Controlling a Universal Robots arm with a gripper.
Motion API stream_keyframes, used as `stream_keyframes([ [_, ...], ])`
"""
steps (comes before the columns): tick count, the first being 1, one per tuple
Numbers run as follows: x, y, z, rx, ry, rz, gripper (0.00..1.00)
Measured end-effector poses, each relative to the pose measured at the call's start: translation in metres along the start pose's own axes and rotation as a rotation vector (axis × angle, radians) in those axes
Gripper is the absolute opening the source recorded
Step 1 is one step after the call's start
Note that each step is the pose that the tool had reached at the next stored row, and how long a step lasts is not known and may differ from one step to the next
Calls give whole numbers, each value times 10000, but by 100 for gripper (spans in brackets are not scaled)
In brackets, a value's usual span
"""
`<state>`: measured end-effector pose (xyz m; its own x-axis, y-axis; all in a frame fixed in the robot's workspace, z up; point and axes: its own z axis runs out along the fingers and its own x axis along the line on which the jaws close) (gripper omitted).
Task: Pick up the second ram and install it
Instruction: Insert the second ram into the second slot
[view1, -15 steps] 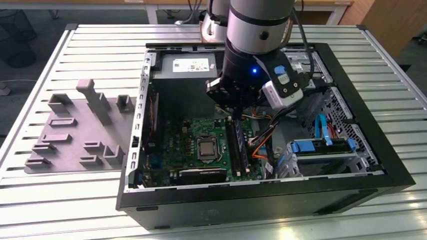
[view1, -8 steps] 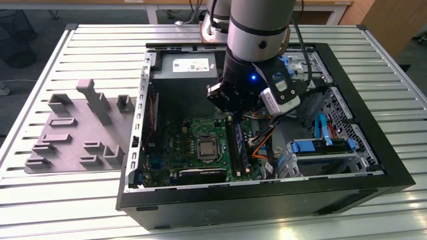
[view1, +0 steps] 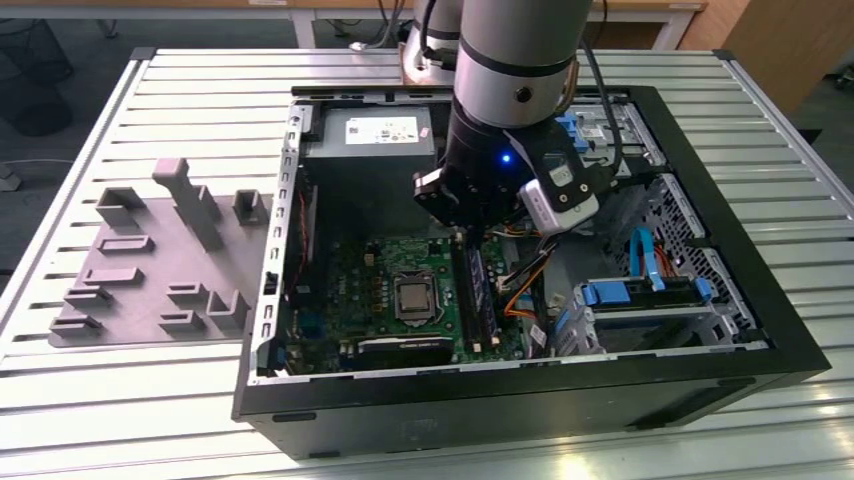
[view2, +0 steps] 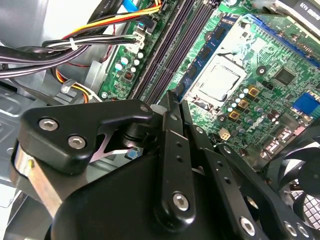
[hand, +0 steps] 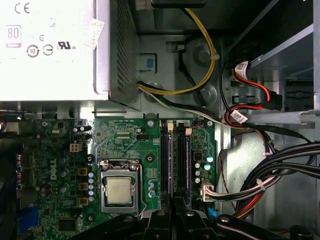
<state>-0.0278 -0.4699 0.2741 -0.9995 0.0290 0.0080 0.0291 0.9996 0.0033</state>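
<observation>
exterior view: the gripper (view1: 463, 236) is lowered into the open computer case (view1: 747, 300) over the motherboard's (view1: 360, 290) slots; whether its fingers are clenched cannot be told.

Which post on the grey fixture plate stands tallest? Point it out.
The tall post at the far middle of the grey fixture plate. It rises well above the low blocks around it.
</observation>
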Motion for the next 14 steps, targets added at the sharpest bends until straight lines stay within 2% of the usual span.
stream_keyframes([
  [4,0,-10,4,-2,-1,0,14],
  [8,-7,-18,38,-1,0,0,14],
  [14,-21,-18,131,-1,0,1,14],
])
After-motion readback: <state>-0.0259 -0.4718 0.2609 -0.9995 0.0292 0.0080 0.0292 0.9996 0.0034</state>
